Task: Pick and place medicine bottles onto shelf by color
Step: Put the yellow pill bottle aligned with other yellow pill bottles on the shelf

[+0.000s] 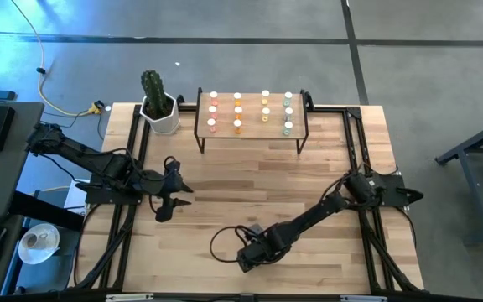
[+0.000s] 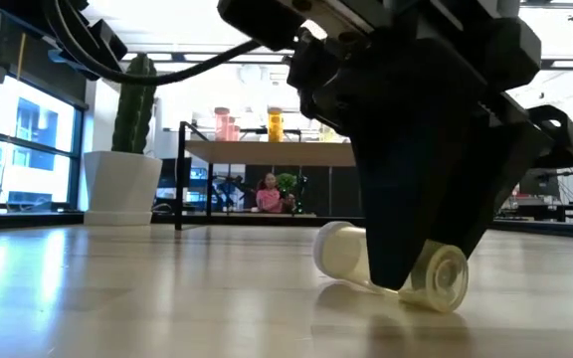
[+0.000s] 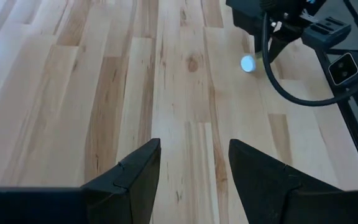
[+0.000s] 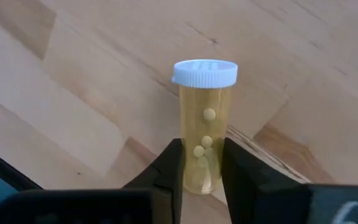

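A yellow medicine bottle (image 4: 204,118) with a white cap lies on its side on the table near the front middle; the low view also shows this bottle (image 2: 338,251). My right gripper (image 1: 246,258) is shut on it. Over the table's left side my left gripper (image 1: 168,205) hangs open with nothing between its fingers. The shelf (image 1: 250,134) stands at the far middle. Several capped bottles stand upright on it in rows by color: pink (image 1: 212,109), orange (image 1: 237,111), yellow (image 1: 265,105), green (image 1: 288,113). My right gripper pinches the bottle's yellow body (image 4: 202,146) between its two fingers (image 4: 169,168), on the half away from the cap. The fingers come from above, pointing steeply down, and lie across the bottle. The bottle lies on its side on the table (image 2: 167,298).
A white pot with a cactus (image 1: 159,105) stands left of the shelf at the far edge. Black rails (image 1: 132,143) run along the table's left and right sides. Bare wood lies between the shelf and both grippers.
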Motion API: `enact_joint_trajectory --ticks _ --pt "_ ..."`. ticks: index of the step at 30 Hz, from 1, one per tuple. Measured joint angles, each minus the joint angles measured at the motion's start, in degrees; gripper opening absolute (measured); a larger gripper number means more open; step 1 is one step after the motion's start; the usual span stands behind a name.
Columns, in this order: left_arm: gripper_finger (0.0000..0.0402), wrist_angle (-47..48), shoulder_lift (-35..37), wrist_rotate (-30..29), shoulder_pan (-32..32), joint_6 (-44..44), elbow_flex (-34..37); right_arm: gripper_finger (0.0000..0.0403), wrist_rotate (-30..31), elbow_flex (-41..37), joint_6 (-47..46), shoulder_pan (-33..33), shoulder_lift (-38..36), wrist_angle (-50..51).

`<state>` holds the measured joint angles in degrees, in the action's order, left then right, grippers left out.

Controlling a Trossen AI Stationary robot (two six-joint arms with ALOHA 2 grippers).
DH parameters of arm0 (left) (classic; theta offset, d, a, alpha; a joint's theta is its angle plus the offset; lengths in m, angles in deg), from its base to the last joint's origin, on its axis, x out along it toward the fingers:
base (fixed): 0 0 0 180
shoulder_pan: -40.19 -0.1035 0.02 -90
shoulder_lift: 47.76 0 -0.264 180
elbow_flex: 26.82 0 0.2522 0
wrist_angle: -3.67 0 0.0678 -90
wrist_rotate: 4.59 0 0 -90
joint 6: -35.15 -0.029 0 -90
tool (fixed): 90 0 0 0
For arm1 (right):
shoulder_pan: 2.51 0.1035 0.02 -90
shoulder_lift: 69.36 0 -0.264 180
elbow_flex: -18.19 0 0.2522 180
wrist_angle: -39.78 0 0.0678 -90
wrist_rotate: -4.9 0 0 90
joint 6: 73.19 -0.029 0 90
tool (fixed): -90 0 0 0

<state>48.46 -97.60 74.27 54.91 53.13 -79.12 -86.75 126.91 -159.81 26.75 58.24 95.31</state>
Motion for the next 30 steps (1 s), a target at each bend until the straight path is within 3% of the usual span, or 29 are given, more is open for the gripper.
enact_joint_trajectory --ticks 3,6,16,24,30 --pt "0.0181 -0.29 0.00 0.03 0.00 0.53 0.00 0.0074 1.86 0.55 2.21 0.13 -0.42 -0.03" --pt "0.0181 -1.83 -0.01 0.89 0.00 1.36 0.00 0.0080 8.56 2.61 6.22 0.60 -0.85 1.10" --pt "0.0181 -10.48 -0.02 2.16 0.00 -4.69 0.00 0.0081 29.89 20.41 28.96 2.59 -2.23 5.24" --pt "0.0181 -29.46 -0.04 7.46 2.09 -13.43 2.83 0.0082 46.47 31.12 49.70 3.37 -2.44 6.48" --pt "0.0181 -39.16 -0.35 5.50 2.25 -13.72 3.98 0.0082 52.07 34.78 57.42 2.43 -2.46 6.40"
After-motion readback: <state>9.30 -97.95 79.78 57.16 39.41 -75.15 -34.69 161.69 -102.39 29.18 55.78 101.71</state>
